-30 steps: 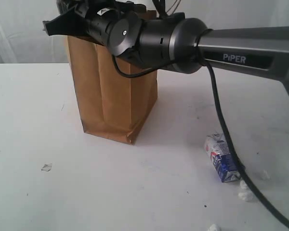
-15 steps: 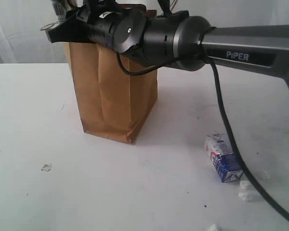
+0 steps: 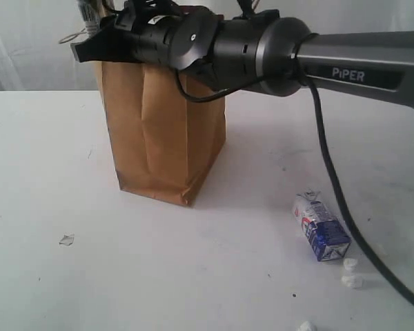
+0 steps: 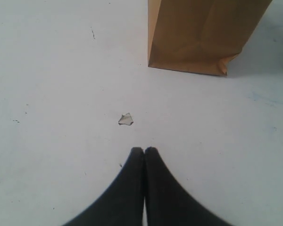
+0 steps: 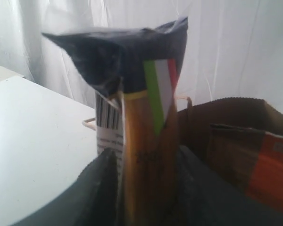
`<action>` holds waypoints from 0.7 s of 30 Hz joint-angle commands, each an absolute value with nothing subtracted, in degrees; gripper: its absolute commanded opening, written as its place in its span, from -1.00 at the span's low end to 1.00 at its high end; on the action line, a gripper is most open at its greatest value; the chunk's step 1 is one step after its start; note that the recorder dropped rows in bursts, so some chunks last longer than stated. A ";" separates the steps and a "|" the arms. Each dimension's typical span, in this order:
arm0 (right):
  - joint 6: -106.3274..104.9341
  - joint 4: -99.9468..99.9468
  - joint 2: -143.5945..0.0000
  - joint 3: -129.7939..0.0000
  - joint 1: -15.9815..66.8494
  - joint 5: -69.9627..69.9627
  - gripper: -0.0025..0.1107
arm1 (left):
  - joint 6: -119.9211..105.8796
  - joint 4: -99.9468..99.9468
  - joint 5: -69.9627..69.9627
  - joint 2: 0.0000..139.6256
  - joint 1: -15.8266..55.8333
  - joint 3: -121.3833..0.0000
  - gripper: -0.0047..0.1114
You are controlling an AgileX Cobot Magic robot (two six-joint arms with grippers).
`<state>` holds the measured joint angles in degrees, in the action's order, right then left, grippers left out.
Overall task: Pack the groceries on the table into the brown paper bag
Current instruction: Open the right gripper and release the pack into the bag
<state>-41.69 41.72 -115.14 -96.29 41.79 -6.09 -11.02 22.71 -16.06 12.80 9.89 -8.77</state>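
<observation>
Under the arm [image 3: 372, 58] lettered "PiPER", the right tool [image 5: 144, 162] straddles one flag-striped, barcoded spaghetti packet [image 5: 146, 117] at the mouth of the one brown paper bag [image 3: 162, 131], whether clamped I cannot tell; one orange-labelled pouch [image 5: 254, 165] sits inside, one small carton [image 3: 321, 227] lies at the bag's 4 o'clock on open worktop [image 3: 193, 276], and the left tool [image 4: 144, 155] is closed, empty.

1. I count one brown paper bag [image 3: 162, 131], upper left of the exterior view.
2. One spaghetti packet [image 3: 90, 17], at that view's top left edge.
3. One brown pouch with orange label [image 5: 254, 169], seen from my right wrist.
4. One small blue-white carton [image 3: 321, 231], exterior lower right.
5. Three white crumbs [image 3: 350, 281], bottom right corner.
6. One pale scrap [image 3: 67, 239], lower left.
</observation>
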 commanded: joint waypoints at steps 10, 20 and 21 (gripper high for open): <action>-42.35 41.36 -111.85 -96.55 41.51 -6.38 -0.27 | -10.71 23.05 -16.20 12.42 10.09 -8.59 -0.92; -42.35 41.36 -111.59 -96.55 41.62 -6.25 -0.27 | -10.71 23.05 -16.20 12.42 10.09 -8.59 -0.92; -42.35 41.36 -111.35 -96.55 41.62 -6.04 -0.27 | -10.71 23.05 -16.20 12.42 10.09 -8.59 -0.92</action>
<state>-41.69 41.72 -112.45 -96.29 41.79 -6.20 -11.02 22.71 -16.06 12.80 9.89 -8.77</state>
